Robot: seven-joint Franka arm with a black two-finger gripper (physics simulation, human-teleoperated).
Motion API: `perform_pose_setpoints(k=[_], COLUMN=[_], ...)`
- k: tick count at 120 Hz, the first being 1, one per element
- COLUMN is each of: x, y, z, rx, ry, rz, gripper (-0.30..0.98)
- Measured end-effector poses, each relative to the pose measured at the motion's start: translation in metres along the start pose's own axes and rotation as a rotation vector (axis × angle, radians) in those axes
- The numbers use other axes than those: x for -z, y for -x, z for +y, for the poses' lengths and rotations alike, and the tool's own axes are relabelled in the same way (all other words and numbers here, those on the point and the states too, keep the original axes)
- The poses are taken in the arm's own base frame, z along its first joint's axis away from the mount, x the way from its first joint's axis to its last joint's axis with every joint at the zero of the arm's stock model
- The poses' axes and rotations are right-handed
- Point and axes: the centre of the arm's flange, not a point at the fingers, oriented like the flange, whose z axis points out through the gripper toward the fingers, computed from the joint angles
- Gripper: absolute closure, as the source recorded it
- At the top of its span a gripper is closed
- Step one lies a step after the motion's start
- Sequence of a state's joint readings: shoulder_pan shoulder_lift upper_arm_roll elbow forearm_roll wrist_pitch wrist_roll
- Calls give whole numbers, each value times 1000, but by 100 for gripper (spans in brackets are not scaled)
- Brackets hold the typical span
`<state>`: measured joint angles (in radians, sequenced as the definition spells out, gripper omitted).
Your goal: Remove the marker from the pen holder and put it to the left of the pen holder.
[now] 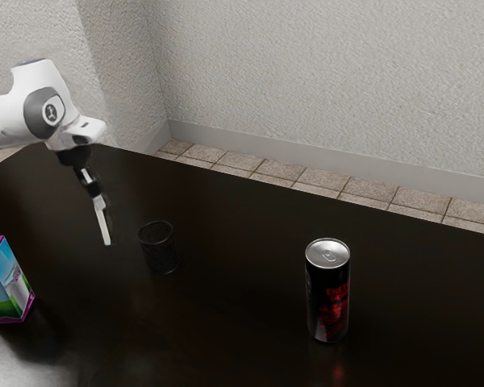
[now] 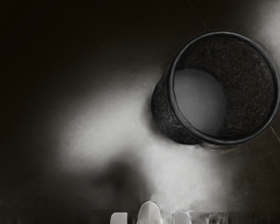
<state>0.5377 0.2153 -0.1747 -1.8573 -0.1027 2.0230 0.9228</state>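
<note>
The hand [image 1: 94, 192] is clamping the marker [image 1: 102, 220], which is hanging tilted beside the empty pen holder [image 1: 160, 248]; extraction is looking complete, with lowering onto the surface [image 1: 226, 322] and release still pending.

The dark table [image 1: 234, 322] carries the pen holder [image 1: 160, 251] and an upright can [image 1: 328, 300]. A colourful carton [image 1: 4, 284] stands at the exterior view's left.
</note>
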Motion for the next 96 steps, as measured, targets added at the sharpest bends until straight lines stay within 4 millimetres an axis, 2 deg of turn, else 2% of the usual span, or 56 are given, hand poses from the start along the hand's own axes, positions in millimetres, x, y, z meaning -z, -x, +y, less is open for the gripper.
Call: perform_pose_setpoints(k=[5,12,24,36,48,77,96], x=[-12,-27,-54,-80,-97,-123,-120], y=[7,4,-16,-30,-30,-38,-45], z=[-25,-49,-66,-74,-78,-84,-82], rx=[39,78,127,177,235,341,379], ry=[32,72,122,172,212,258,257], rz=[-59,-153,-280,-340,-372,-346,-318], gripper=[76,77,76,78,75,69,36])
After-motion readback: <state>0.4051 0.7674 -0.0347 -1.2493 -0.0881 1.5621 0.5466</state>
